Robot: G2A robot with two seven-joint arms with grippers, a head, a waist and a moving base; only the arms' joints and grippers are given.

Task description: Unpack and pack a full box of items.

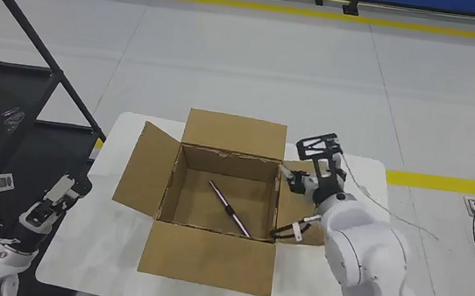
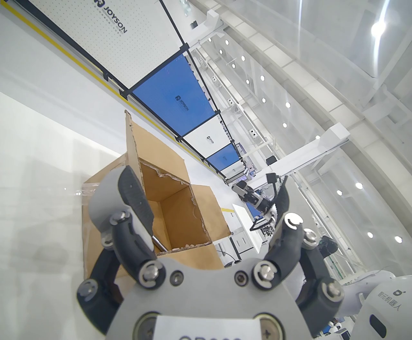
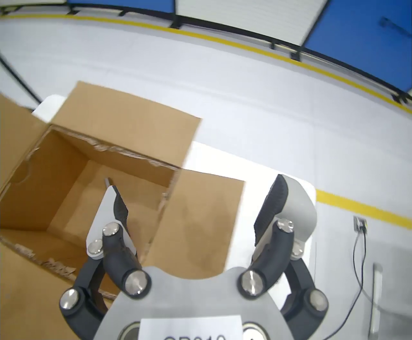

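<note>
From the top, I am seeing the cardboard box [image 1: 207, 263] sitting on the white table [image 1: 111, 253] with all four flaps folded out. A thin metal stick [image 1: 229, 207] is lying slantwise on the box floor. The right claw [image 1: 289, 204] is hanging over the box's right flap with its fingers spread wide, holding nothing, and the stick is lying near it, just past the box wall. The left claw [image 1: 68, 190] is waiting by the table's left edge, well apart from the box.

In the left wrist view I am looking up along the box [image 2: 175, 206] at the ceiling lights [image 2: 378, 29] and the blue and white wall panels [image 2: 173, 96]. The left claw [image 2: 206, 183] is spread open and empty. Just a bit of the stick [image 2: 158, 243] is peeking out beside one finger [image 2: 135, 196].

In the right wrist view I am looking into the box [image 3: 128, 119] from the side. The right claw [image 3: 195, 186] is wide open above the right flap [image 3: 199, 225]. The stick's tip [image 3: 107, 181] is poking out from behind one finger [image 3: 119, 206]. A cable and socket [image 3: 360, 223] are lying on the floor just this side of the yellow line [image 3: 354, 206].
</note>
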